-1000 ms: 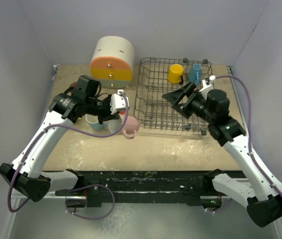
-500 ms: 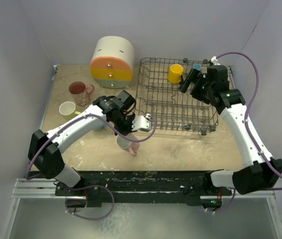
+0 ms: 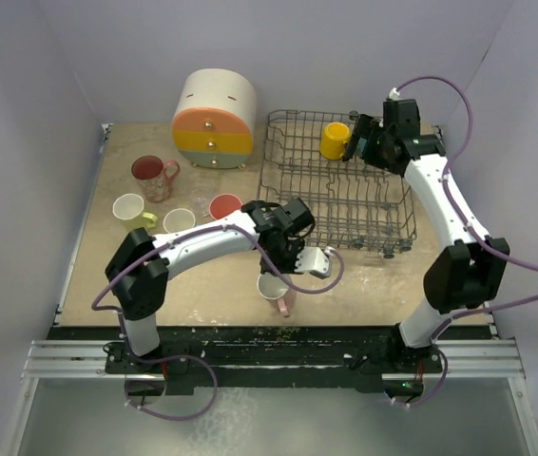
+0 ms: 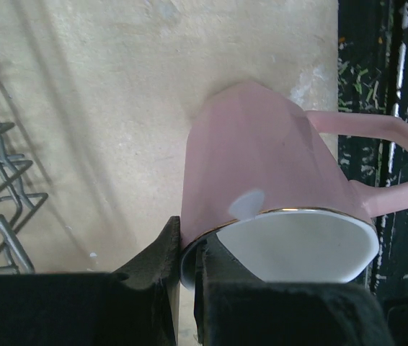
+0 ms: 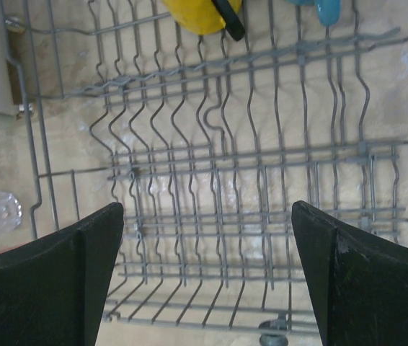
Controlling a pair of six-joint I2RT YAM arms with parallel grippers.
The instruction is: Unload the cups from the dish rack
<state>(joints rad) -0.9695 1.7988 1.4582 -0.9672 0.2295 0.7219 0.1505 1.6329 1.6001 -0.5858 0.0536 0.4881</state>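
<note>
Watching the drop spot: left claw [image 4: 188,263] is pinched on the rim of the pink mug [image 4: 262,173], right at the bench [image 4: 103,86] front edge, and the handle looks past it. Release there and it may tip off. Further right, the rack [image 3: 336,204] holds a yellow mug [image 3: 335,141]. The right claw [image 5: 207,277] hangs above it, gaping wide and empty. Tines could snag a finger on descent.

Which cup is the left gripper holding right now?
The pale pink handled mug near the front edge of the beige table: the left gripper pinches its rim, one finger inside. The yellow mug sits untouched in the grey wire dish rack.
</note>
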